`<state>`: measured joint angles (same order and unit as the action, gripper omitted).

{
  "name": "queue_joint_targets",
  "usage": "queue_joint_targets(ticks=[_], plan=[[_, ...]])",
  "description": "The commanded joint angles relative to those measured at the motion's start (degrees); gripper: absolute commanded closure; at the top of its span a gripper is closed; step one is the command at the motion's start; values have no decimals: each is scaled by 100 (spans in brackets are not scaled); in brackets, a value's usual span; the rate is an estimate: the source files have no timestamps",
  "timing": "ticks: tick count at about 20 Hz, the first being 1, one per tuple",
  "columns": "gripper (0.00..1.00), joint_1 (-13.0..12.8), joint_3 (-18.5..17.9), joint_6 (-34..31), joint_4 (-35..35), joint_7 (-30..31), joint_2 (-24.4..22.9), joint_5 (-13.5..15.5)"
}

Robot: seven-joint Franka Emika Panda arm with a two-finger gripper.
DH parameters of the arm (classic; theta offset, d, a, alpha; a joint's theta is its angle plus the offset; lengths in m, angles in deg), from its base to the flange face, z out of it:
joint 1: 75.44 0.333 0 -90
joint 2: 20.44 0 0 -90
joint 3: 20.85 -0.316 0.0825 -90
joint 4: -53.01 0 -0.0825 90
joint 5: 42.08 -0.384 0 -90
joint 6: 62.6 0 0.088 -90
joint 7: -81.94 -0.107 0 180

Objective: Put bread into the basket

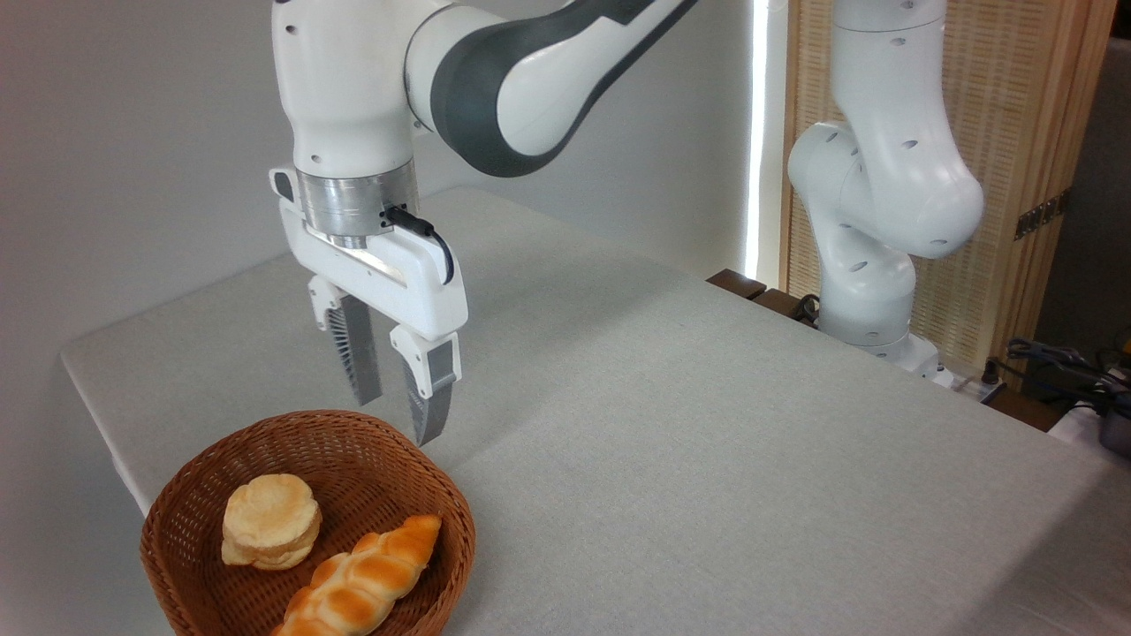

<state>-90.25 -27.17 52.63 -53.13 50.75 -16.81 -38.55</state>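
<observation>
Grey-white cloth over the table [707, 459], smooth, matte, bare apart from the items at its near left corner. Plain pale wall behind; slatted wooden screen [1016, 132] and loose cables [1060, 362] past the far right edge. White arm [530, 71] reaching across from its base at the right edge. Reddish-brown wicker basket [177, 530] at the near left corner, partly cut off by the frame. Gripper [398, 415] above the basket's far rim, fingers apart, nothing between them. Bread [362, 579] lying inside the basket, one end propped against the wall nearest the right edge. Task judged complete as things lie. Likely light, firm enough to keep shape, glazed and lumpy; best taken across the narrow middle, in a dip of the braid. Small round bun [269, 521] beside it, apparently just apart.
</observation>
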Motion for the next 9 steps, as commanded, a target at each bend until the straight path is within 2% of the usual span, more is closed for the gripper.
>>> queue_joint_targets(ticks=[1,6,9], plan=[[0,-23,8,-509,41,-535,-152,-115],[0,-23,8,-879,41,-923,-222,-36],[0,30,-45,-888,93,-924,-284,-1]])
